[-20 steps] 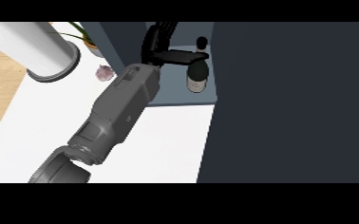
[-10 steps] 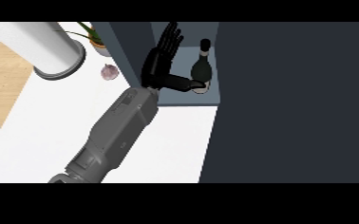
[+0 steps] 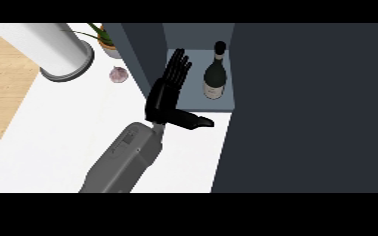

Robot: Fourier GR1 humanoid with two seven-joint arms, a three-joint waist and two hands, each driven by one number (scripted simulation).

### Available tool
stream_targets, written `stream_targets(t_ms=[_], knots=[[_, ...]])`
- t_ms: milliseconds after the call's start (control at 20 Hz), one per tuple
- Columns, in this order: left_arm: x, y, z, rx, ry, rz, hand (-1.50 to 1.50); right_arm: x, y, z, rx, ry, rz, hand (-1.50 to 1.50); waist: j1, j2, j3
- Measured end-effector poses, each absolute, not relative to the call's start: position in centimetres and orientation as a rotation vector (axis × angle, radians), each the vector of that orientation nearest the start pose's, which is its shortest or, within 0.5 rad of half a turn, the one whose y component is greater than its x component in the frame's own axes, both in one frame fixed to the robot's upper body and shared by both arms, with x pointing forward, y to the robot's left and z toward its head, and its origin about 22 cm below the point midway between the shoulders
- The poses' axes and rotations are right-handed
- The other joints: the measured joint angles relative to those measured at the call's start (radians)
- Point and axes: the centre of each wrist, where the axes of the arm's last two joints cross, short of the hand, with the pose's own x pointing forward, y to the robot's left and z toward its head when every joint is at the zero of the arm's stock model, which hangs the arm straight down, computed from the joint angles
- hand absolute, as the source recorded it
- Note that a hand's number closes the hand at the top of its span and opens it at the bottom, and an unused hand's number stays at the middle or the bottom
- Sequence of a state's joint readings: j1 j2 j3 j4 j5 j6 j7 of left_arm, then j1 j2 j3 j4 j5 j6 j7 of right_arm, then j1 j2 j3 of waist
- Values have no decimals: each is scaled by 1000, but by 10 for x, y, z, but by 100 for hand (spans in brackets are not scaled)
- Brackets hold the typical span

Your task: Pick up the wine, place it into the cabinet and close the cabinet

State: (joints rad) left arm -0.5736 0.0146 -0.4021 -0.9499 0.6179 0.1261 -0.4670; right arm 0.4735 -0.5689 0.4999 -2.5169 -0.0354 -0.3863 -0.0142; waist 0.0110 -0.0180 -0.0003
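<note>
One hand (image 3: 168, 96) shows, coming up from the lower edge on the view's left; which arm it belongs to I cannot tell. Its fingers (image 3: 177, 66) are straight and together, holding nothing, thumb stuck out rightward. Just right of those fingers, apart from them, the wine (image 3: 215, 72) stands upright on the cabinet (image 3: 295, 105) floor, neck toward the back. Placing looks done; the dark door leaf lies right of the hand, so closing probably means sweeping it leftward.
</note>
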Motion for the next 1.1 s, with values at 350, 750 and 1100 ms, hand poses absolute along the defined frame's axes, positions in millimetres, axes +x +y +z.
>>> stream_targets(t_ms=[350, 750, 1100], knots=[[286, 116, -13, -568, -1710, 89, -150, 87, -215, 144, 46, -1908, 240, -150, -2, 5, 0], [247, 161, -16, -578, -1718, 150, -150, 87, -216, 145, 89, -1887, 367, -150, -10, 10, 0], [235, 204, -16, -519, -1775, 159, -150, 80, -214, 140, 243, -1824, 540, 150, -13, 12, 0]])
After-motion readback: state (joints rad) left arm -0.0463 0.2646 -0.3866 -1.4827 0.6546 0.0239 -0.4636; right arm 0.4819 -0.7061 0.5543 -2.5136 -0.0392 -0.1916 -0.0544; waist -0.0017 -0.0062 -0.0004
